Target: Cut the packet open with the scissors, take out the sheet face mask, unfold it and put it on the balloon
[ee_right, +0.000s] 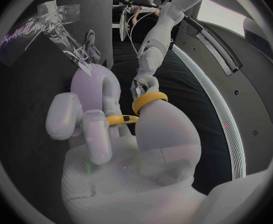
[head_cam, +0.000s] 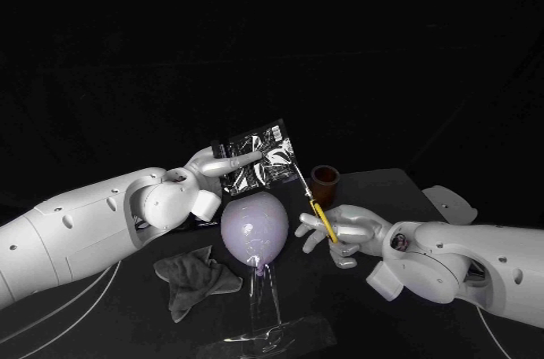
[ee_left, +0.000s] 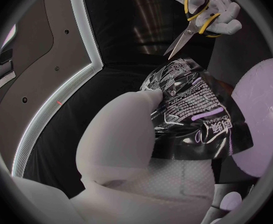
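My left hand [head_cam: 218,165] holds the shiny black and silver packet [head_cam: 259,161] upright above the table, and the packet [ee_left: 196,102] is pinched by that hand's fingers [ee_left: 150,95]. The right hand [head_cam: 343,232] grips the yellow-handled scissors [head_cam: 321,216], blades pointing up towards the packet's lower right corner. In the left wrist view the scissors [ee_left: 196,17] have their tips just short of the packet's edge. Below the packet, the pale purple balloon [head_cam: 253,229] is fastened to the table with clear tape [head_cam: 267,327]. The yellow handles [ee_right: 146,102] ring the right hand's fingers [ee_right: 96,134].
A crumpled grey cloth [head_cam: 192,279] lies on the table left of the balloon's tape. A brown cylindrical cup [head_cam: 326,183] stands behind the scissors, close to the blades. The balloon [ee_left: 261,109] is near the packet's lower edge.
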Action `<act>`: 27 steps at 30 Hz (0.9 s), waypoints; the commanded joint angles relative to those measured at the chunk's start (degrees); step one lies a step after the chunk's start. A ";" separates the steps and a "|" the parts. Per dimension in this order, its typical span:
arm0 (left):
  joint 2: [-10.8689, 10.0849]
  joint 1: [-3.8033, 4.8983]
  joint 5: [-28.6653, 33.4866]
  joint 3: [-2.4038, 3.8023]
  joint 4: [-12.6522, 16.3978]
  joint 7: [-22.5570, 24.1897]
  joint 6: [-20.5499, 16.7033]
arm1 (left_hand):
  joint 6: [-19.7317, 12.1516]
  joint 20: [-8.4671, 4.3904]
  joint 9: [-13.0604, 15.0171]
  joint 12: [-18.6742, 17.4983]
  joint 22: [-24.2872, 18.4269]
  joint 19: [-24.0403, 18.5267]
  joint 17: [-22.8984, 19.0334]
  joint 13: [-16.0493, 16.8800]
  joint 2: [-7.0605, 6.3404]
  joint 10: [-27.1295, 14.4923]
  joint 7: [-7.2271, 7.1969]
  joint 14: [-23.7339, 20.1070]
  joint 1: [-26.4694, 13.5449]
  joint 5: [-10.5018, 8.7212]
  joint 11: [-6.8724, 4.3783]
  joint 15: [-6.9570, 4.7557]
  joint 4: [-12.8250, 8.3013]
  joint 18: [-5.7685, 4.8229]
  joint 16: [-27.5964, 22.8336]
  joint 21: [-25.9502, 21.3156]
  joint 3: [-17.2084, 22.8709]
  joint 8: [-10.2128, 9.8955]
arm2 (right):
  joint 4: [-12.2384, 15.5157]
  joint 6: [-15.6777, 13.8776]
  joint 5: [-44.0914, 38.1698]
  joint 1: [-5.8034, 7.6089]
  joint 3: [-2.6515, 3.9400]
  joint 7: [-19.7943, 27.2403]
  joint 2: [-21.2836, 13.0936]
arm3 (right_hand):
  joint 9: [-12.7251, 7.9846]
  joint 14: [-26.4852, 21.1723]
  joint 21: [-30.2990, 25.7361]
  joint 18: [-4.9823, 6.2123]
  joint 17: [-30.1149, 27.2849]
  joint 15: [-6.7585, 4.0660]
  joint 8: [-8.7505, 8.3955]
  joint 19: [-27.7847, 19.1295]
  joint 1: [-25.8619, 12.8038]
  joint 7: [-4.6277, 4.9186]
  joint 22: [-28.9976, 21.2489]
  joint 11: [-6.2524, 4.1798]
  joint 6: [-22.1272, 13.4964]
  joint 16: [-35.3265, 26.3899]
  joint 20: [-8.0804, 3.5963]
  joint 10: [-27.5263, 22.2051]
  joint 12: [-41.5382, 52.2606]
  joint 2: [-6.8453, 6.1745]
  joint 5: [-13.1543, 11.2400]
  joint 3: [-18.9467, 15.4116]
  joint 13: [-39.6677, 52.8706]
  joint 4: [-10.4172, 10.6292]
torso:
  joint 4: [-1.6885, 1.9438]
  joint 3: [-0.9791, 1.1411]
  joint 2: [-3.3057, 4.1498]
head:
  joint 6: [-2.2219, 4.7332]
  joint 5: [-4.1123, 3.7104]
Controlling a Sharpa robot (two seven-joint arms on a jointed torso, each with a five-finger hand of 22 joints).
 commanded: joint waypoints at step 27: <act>-0.74 0.08 2.99 0.43 0.48 4.20 -1.69 | -0.14 -0.01 3.05 -0.26 0.01 0.50 0.09 0.02 0.53 0.32 0.44 0.22 -0.15 0.19 0.03 0.01 -0.37 0.86 0.14 0.27 0.19 0.26 | 0.89 1.07 -2.04 -1.31 -0.09 -0.25 -0.99 | -2.29 3.00 -0.95 0.76 1.19 0.57 -0.48 -1.02 -1.05 2.03 1.88 3.21 -2.16 -0.26 1.16 -0.62 -4.16 -3.09 0.00 -1.21 -4.60 0.46 | 0.05 -0.02 -0.02 | 0.08 0.04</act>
